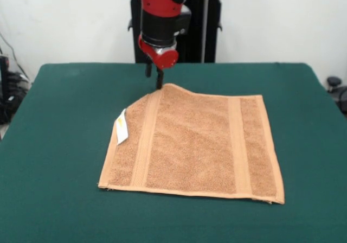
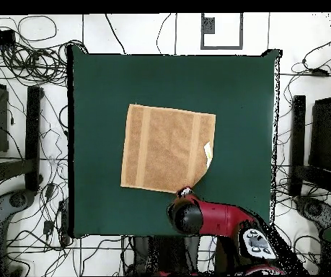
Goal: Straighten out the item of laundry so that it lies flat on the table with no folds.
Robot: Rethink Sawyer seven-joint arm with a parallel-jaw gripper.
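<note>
The orange-tan towel (image 1: 195, 142) lies spread on the green table (image 1: 59, 145), with woven bands near its left and right edges. Its far left corner is not laid out: the edge there runs diagonally, and a white tag (image 1: 121, 127) sticks out beside it. My gripper (image 1: 154, 79) stands right at the top of that diagonal edge. Its two fingers show apart, and the nearer fingertip (image 1: 159, 83) touches the towel's peak. In the overhead view the gripper (image 2: 184, 192) is at the towel's (image 2: 164, 148) lower right corner, with the tag (image 2: 208, 154) on the right edge.
The robot's pedestal (image 1: 179, 37) stands behind the table's far edge. Cables and stands (image 2: 24, 144) lie on the floor around the table (image 2: 96, 94). Green cloth surrounds the towel on all sides.
</note>
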